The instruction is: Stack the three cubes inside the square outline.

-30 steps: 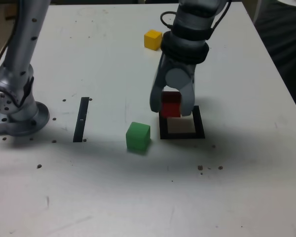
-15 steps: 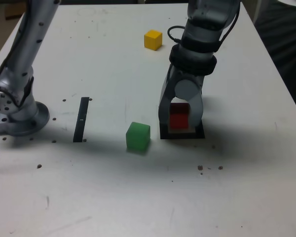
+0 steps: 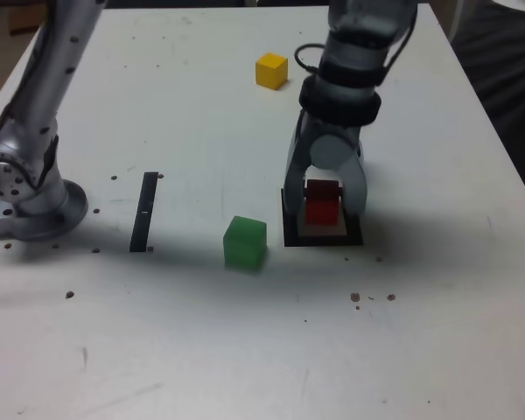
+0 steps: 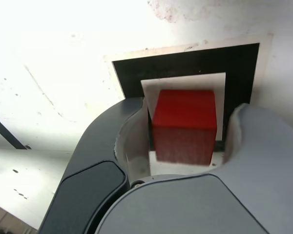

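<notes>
Inside the black square outline, the red cube sits unheld between partly open fingers, no lettering legible.

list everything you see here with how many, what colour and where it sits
red cube: 1, red, inside the square outline, between the fingers of the hand
green cube: 1, green, on the table just left of the outline in the exterior view
yellow cube: 1, yellow, on the table toward the exterior view's top
square outline: 1, black with a white centre, around the red cube
strip: 1, black, on the table between the arm's base and the green cube
table: 1, white with dark specks, under all of these
arm: 1, grey and black, base at the exterior view's left
hand: 1, grey, open, over the outline
</notes>
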`<state>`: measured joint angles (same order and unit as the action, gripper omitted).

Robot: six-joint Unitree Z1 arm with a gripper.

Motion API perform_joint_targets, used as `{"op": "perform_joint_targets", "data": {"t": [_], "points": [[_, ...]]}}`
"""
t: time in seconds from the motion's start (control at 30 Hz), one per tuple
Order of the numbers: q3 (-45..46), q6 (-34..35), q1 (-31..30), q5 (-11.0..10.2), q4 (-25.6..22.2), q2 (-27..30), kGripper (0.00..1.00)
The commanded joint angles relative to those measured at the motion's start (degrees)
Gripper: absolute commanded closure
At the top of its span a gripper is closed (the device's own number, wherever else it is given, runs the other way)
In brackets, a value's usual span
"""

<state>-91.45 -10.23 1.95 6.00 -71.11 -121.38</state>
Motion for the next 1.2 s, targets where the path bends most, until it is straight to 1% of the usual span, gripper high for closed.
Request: {"op": "perform_joint_targets", "data": {"t": [0.0, 0.13, 0.23, 0.37, 0.53, 0.67, 0.77, 0.9, 1.17], "points": [[1.04, -0.08, 0.07, -0.27, 0.68, 1.94, 0.0], [3.2, 0.14, 0.3, -1.48, 1.3, 5.5, 0.0], [4.71, 0.25, 1.16, -3.12, 1.14, 8.11, 0.0], [6.05, -0.75, 3.34, -5.2, 0.6, 10.0, 0.0], [7.16, -5.06, 7.47, -8.38, 0.29, 11.2, 0.0], [7.11, -9.11, 11.94, -10.85, -0.26, 11.67, 0.0], [6.48, -11.15, 15.91, -11.4, -0.82, 11.46, 0.0], [5.11, -13.6, 21.51, -11.21, -1.14, 10.77, 0.0], [0.75, -20.84, 29.83, -11.52, -1.97, 8.47, 0.0]]}}
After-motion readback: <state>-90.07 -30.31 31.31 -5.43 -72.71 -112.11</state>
